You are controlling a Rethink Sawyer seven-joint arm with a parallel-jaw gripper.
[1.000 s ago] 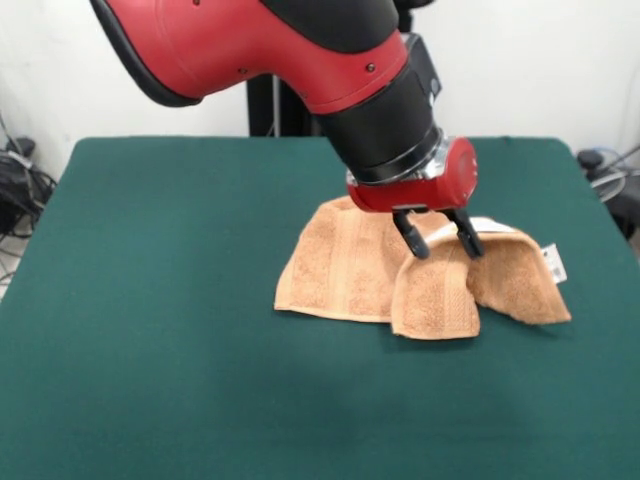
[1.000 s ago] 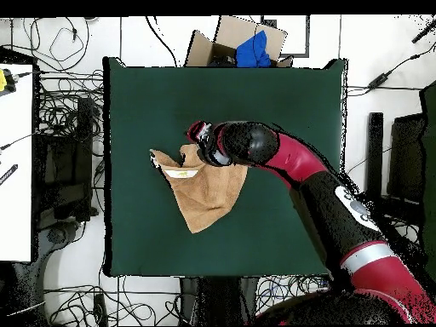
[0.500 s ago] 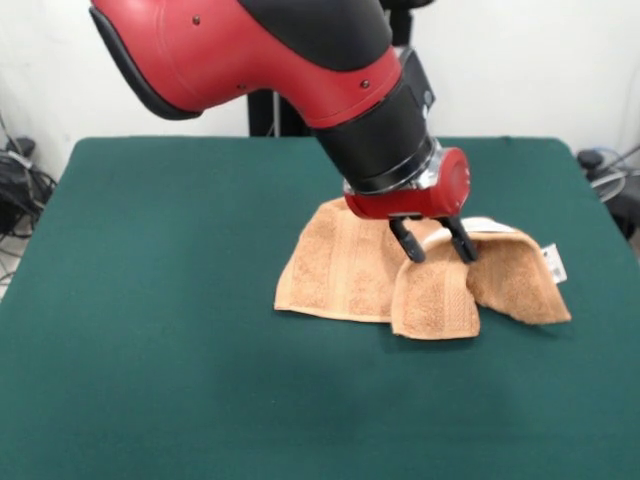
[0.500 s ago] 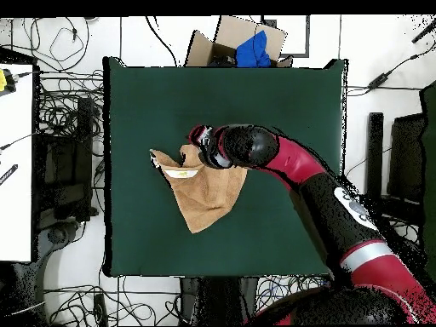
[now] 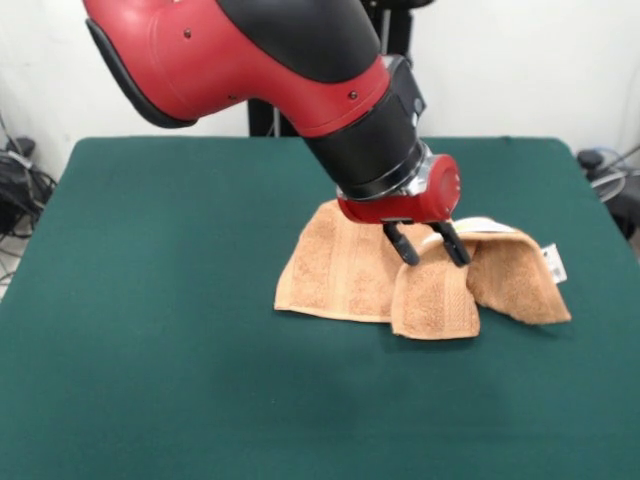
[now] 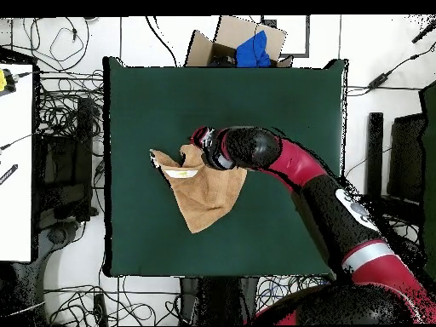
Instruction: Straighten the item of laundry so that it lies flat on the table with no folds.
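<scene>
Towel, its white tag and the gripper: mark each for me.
towel [image 5: 335, 275]: front view, on the flat left panel.
white tag [image 5: 553, 264]: front view, at the towel's right corner.
gripper [image 5: 428, 246]: front view, midway between the open black fingertips.

Crumpled towel [image 5: 350, 270] on table [image 5: 160, 300], under pincer [image 5: 427, 246]

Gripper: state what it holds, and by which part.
Nothing. The gripper is open, fingers spread over the towel's raised fold, not clamped on it.

My workplace, a robotics lab: tangled cables [image 6: 64, 111] cover the white floor around my green felt surface [image 6: 281, 111], beside a cardboard box [image 6: 223, 38].
</scene>
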